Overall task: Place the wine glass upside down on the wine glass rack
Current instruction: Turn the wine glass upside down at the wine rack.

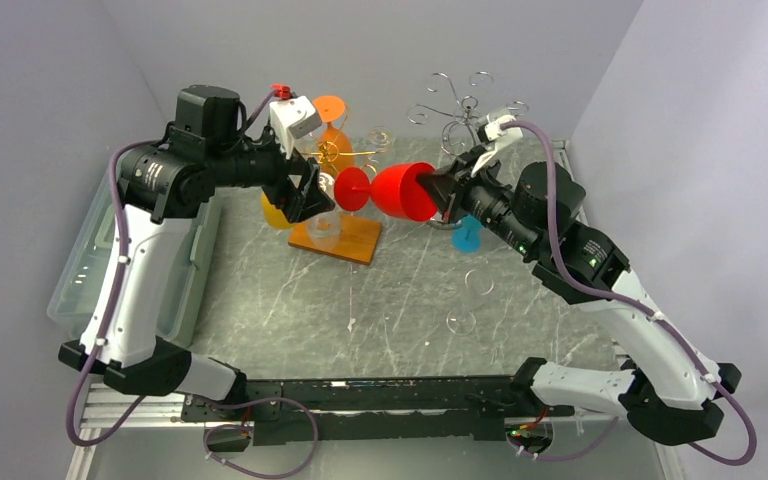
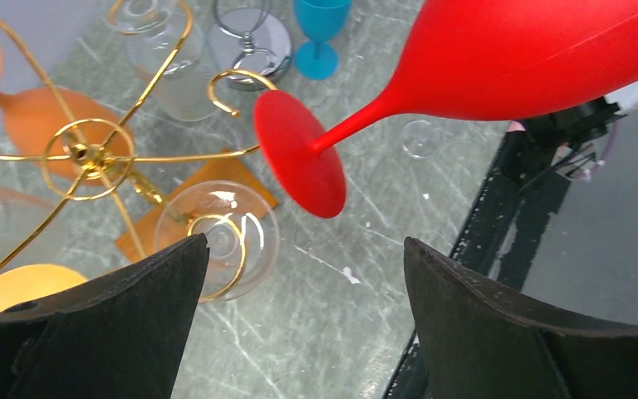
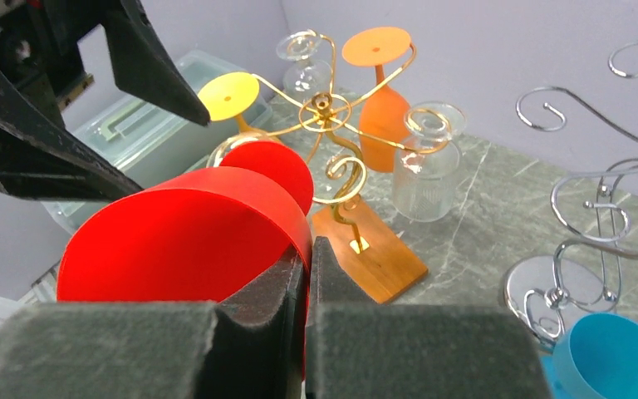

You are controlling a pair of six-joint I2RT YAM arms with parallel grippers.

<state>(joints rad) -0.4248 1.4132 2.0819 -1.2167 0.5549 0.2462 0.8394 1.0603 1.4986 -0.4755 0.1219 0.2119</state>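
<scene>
- Red glass: off the table, lying roughly level between the two grippers, foot towards the left one, bowl mouth towards the right one.
- Right gripper: pinched tight on the red glass's rim, one finger inside the bowl and one outside.
- Left gripper: jaws spread wide, holding nothing, just beside the red foot.
- Gold rack: on a wooden base, right behind the red foot. A gold hook sits very near the foot's edge; can't tell if they touch.
- On the gold rack, hanging upside down: orange glass, yellow glass, and clear glasses.
- Silver rack: behind the right gripper, with bare hooks in view.
- Blue glass: upright on the table by the silver rack's foot, partly hidden by the right arm.
- Faint rings on the table near the right arm, probably clear glasses lying down; too faint to be sure.
- Clear bin: at the table's left edge, beside the left arm, lid latched. Its contents can't be made out.
</scene>
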